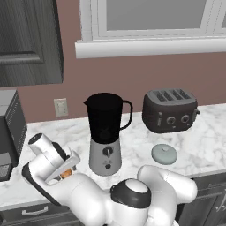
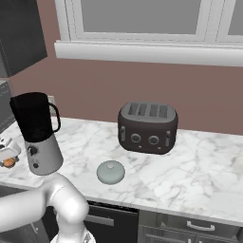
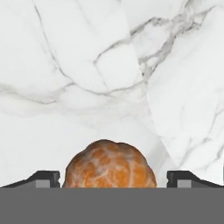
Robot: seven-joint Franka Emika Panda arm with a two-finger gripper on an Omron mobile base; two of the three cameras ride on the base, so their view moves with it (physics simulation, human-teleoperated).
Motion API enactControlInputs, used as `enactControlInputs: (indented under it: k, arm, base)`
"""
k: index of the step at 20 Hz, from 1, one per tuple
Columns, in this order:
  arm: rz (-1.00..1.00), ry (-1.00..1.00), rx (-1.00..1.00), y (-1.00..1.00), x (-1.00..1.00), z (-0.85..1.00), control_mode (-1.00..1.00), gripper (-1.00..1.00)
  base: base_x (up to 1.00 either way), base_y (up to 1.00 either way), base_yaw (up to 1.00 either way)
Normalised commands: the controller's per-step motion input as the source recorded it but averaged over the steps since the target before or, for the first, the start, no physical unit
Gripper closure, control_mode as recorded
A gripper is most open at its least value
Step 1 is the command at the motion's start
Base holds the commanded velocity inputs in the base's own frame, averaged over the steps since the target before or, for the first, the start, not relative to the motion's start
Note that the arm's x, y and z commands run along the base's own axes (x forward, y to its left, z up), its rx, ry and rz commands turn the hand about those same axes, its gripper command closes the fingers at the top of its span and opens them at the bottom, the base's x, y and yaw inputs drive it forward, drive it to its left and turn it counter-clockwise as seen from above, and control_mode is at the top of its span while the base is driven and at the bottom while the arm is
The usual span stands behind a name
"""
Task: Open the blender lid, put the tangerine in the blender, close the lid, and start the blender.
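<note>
Hovering low over the marble desk left of the blender, the gripper has its jaws spread wide, one fingertip on each side of the tangerine, gaps showing, nothing gripped. Blender lid lies on the desk between blender and toaster; jar top uncovered.

No readable text, labels, brands or numbers anywhere; controls on the silver-grey blender base and the dark four-slot toaster are too small to tell.
</note>
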Motion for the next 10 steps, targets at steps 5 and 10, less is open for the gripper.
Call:
enactControlInputs:
  k: [5,10]
  arm:
    - [0.00,0.03,0.00,0.00,0.01,-0.50,-1.00,1.00]
    - [0.00,0.07,0.00,0.04,0.01,-0.22,-1.00,1.00]
  base:
    - [0.00,0.00,0.00]
    - [0.00,0.00,0.00]
